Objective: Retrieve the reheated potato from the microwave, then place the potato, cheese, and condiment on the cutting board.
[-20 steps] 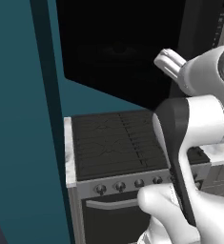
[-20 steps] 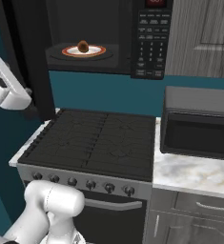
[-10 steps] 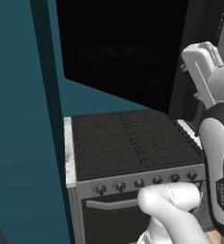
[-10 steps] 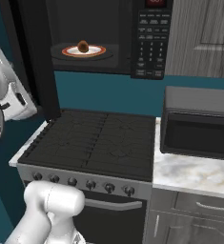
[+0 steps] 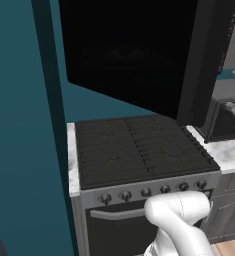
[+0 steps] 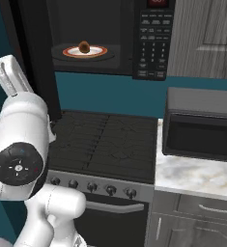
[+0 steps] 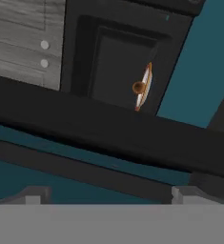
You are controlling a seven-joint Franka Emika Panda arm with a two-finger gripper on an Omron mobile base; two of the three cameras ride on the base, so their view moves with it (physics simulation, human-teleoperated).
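I log: microwave (image 6: 110,38) open, potato (image 6: 84,47) on plate (image 6: 101,50) inside; stove (image 6: 105,144) beneath; grey box appliance (image 6: 202,125) on counter (image 6: 192,176).

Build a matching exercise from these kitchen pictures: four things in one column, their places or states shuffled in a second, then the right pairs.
Things:
1. potato
2. microwave door
3. stove
4. grey box oven

Places or states:
A. below the microwave
B. on the marble counter, right of the stove
C. swung open
D. on a plate inside the microwave

Pairs: 1-D, 2-C, 3-A, 4-B
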